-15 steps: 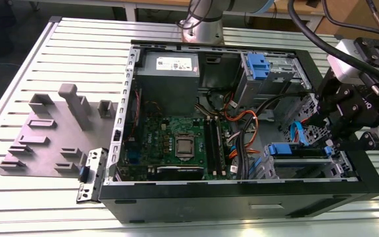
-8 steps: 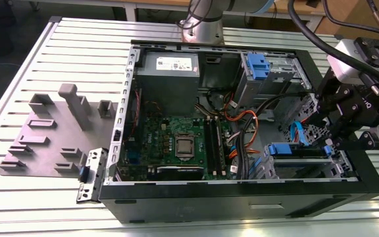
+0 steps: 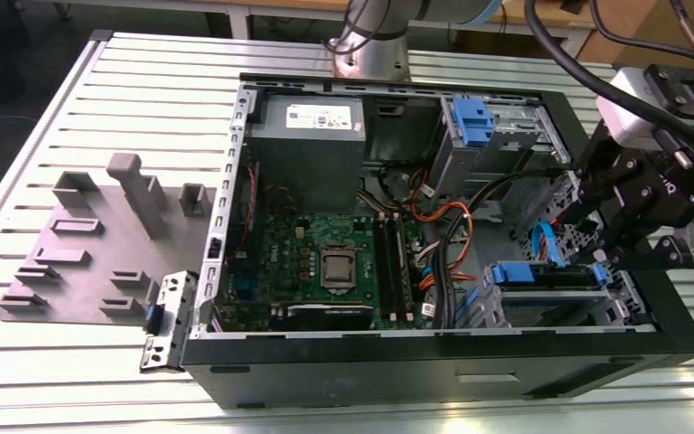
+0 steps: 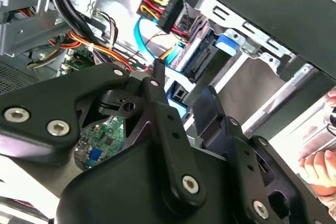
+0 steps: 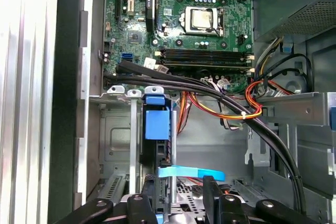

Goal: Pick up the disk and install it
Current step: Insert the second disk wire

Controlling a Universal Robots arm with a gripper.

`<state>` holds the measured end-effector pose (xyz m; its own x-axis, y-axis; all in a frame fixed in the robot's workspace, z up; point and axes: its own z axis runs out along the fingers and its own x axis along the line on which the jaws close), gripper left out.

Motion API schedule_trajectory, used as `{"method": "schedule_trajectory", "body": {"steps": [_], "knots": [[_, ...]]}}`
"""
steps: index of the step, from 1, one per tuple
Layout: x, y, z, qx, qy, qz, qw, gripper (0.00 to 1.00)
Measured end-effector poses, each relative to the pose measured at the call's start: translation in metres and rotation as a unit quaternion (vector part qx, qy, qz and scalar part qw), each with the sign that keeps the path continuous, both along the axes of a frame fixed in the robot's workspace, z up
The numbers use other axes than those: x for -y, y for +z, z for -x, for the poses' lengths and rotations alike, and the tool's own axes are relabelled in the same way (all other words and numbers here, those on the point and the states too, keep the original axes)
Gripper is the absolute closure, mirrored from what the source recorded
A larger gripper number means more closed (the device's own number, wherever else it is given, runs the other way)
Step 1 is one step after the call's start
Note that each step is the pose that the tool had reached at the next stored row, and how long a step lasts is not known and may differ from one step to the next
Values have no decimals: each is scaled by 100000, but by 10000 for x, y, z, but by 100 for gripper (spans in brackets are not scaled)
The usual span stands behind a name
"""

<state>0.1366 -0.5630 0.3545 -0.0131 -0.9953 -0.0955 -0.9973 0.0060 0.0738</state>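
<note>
The disk [image 4: 202,59] sits in the metal drive cage [image 3: 564,303] at the front corner of the open computer case [image 3: 444,366], at the exterior view's right. Its blue plastic carrier frame and dark connector edge show in the second wrist view. In the exterior view it is a blue-and-black bar [image 3: 546,276] lying across the cage.

The black tool [image 4: 181,80] hangs just above that cage [image 3: 600,240]. Its 2 fingers stand apart, with nothing gripped between them.

1 grey power-supply box [image 3: 311,136] carries a white sticker whose print is too small to read. 1 green motherboard [image 5: 178,19] holds 1 square silver processor [image 5: 202,19]. A bundle of black, orange and yellow cables [image 5: 231,108] crosses the case, along with 1 flat blue cable [image 5: 191,172].

The case rests on a slatted metal worktop [image 3: 142,81], beside 1 grey moulded fixture [image 3: 94,244]. A person's hand [image 4: 320,166] shows past the case wall.
</note>
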Motion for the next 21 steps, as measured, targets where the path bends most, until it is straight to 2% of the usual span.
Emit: {"method": "schedule_trajectory", "body": {"steps": [6,9,13,21], "knots": [[-115,-9,-14,-1,7,3,100000,51],[-150,-33,-72,-36,3,-11,100000,51],[-175,-63,-188,-173,7,0,100000,51],[-209,-133,-311,-576,7,2,99998,51]]}}
